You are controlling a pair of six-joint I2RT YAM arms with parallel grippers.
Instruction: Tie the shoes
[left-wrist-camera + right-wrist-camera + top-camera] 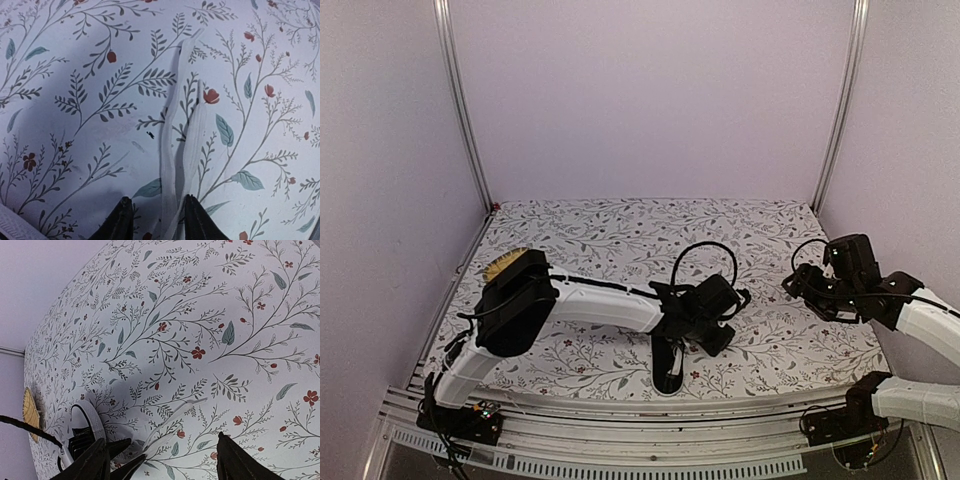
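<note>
The black sneaker (668, 366) lies on the floral cloth near the front edge, its white toe cap toward the arms. It also shows in the right wrist view (85, 426). My left gripper (714, 342) is low over the cloth just right of the shoe. In the left wrist view the left gripper (157, 222) is partly open, and two white lace strands (176, 150) lie flat on the cloth and run between its fingertips. The laces (180, 415) also show in the right wrist view. My right gripper (803, 285) is far to the right; the right gripper (162, 465) is partly open and empty.
A yellow woven mat (505, 263) lies at the back left, behind the left arm's elbow, and shows in the right wrist view (31, 412). A black cable loop (705, 262) arches above the left wrist. Metal frame posts and lilac walls enclose the floral cloth (620, 225).
</note>
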